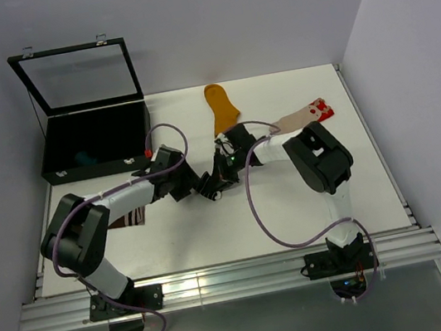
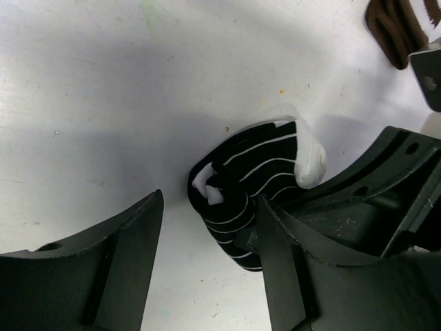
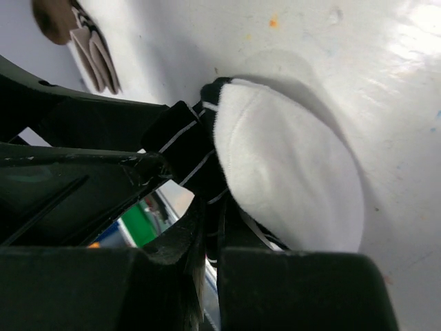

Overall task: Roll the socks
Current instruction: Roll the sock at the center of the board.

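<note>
1. The white worktop (image 1: 214, 233) carried everything. Both arms reached from its near edge to the middle, probably because there both could work on one sock together.
2. A black case (image 1: 95, 139) stood at the far left with its lid up, well apart from the work and not in the way. Something teal showed inside, too small to name.
3. Three socks lay flat and apart from the fingers, in my judgement waiting for their turn:
   - the mustard sock (image 1: 221, 106) was at the far middle;
   - the beige sock (image 1: 301, 116) with the red-white end was to the right of it, near the right arm;
   - the brown sock (image 1: 128, 220) was at the near left, partly under the left arm, which could drag it.
4. The striped sock (image 2: 255, 172) sat in the middle of the worktop, bunched into a short bundle with its white toe turned outward.
5. The right fingers (image 3: 186, 262) were closed tightly on one end of this bundle, probably to keep the roll from opening.
6. The left fingers (image 2: 141, 227) stood wide, one on each side of the bundle. One touched the fabric and the other was apart from it, so they gripped nothing.
7. The two sets of fingers crowded each other around the bundle, which left little room to turn it.
</note>
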### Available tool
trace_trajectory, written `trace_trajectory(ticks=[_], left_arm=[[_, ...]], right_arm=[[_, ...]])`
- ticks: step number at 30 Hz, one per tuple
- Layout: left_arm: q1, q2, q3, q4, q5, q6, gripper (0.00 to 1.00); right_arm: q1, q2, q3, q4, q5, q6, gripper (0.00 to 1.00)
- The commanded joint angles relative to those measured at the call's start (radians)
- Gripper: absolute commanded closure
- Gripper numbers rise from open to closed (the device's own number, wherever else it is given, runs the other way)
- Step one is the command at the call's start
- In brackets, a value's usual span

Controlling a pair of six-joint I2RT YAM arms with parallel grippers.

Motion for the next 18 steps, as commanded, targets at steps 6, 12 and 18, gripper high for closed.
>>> trace_trajectory(ticks=[6, 12, 18], left_arm=[[-0.004, -0.023, -0.009, 0.053, 0.011, -0.009, 0.39], [-0.003, -0.02, -0.012, 0.05, 0.011, -0.011, 0.39], [-0.004, 0.012, -0.005, 0.035, 0.014, -0.014, 0.39]], right_arm=[[-0.045, 0.093, -0.048, 0.063, -0.01, 0.08, 0.99], [-0.06, 0.11, -0.042, 0.088, -0.004, 0.084, 0.97], [-0.066, 0.12, -0.024, 0.074, 0.011, 0.075, 0.96]])
